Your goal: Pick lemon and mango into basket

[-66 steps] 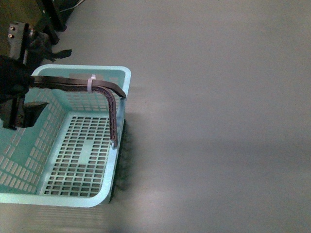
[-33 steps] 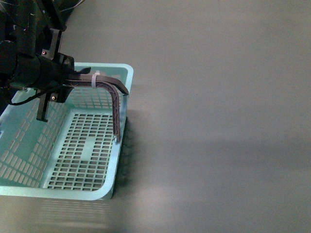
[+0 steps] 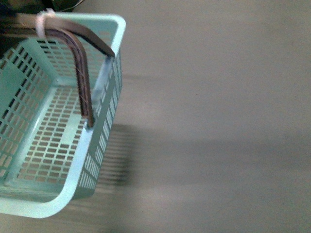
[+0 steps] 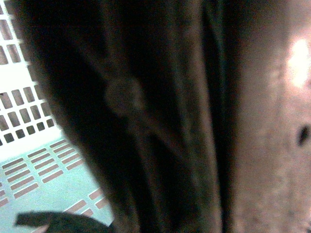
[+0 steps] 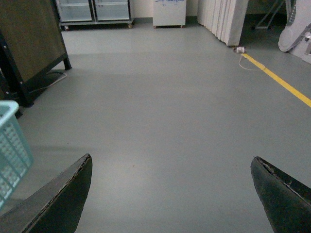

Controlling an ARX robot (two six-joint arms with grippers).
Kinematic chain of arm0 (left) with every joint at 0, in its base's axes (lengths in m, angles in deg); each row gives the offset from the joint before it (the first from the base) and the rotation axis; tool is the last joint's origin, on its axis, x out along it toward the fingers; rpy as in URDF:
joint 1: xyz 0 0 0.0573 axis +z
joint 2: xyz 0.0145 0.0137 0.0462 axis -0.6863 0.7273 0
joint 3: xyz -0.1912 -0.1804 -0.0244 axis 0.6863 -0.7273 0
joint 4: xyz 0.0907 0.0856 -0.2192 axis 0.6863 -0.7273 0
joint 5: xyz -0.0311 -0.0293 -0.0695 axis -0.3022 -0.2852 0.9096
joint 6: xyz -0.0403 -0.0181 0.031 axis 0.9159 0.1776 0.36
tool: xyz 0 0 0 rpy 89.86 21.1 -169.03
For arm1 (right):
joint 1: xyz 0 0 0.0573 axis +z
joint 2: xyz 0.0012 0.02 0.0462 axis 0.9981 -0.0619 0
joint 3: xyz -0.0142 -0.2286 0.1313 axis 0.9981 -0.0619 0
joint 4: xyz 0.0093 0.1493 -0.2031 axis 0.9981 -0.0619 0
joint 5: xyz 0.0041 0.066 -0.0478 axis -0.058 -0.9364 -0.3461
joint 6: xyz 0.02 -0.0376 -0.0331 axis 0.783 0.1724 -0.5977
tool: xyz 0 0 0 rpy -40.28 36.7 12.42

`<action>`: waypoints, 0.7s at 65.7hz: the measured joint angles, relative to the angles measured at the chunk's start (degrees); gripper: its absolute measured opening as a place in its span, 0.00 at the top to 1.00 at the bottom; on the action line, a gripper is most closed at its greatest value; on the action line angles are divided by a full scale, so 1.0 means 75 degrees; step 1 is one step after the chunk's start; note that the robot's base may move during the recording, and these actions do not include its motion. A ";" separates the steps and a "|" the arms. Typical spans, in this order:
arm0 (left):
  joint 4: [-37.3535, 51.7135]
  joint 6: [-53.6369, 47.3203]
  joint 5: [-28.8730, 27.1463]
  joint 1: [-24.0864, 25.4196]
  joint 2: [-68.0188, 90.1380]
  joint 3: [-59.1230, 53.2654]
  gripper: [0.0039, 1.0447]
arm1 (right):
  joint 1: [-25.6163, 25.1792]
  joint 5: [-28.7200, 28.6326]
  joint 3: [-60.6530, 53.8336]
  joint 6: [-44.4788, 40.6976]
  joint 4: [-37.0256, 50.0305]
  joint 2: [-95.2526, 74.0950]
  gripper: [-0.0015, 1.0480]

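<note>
1. The only writing is a few blue marks on a white cabinet (image 5: 169, 12) far ahead of the right gripper (image 5: 171, 158), too small to read.
2. The right gripper points low along the grey floor (image 5: 160, 111). Its two dark fingers (image 5: 63, 199) are spread wide, with nothing but floor between them.
3. A corner of the basket (image 5: 12, 145) shows outside that gap, beside one finger and apart from it.
4. In the front view the basket sits tilted on the robot's left. Its brown handle (image 3: 81, 82) arches over the rim, and a white zip tie (image 3: 43, 22) is on the handle's upper stretch.
5. In the left wrist view the handle is a dark blur hard against the camera, with the basket's slotted floor beyond it. The left gripper's fingers cannot be made out, so whether they clamp the handle cannot be told.
6. A yellow line (image 5: 282, 85) runs across the floor ahead of the right gripper.
</note>
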 joint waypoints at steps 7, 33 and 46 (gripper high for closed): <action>-0.0918 0.0160 0.0055 0.0358 -0.1891 -0.0189 0.86 | 0.0000 0.0000 0.0003 0.0000 0.0000 0.0000 0.08; -0.3322 0.0472 0.0577 0.0708 -0.5036 -0.0058 0.86 | 0.0000 0.0000 0.0003 0.0000 0.0000 0.0000 0.08; -0.3430 0.0446 0.0612 0.0688 -0.5289 0.0061 0.86 | 0.0000 0.0000 0.0003 -0.0003 0.0000 0.0000 0.08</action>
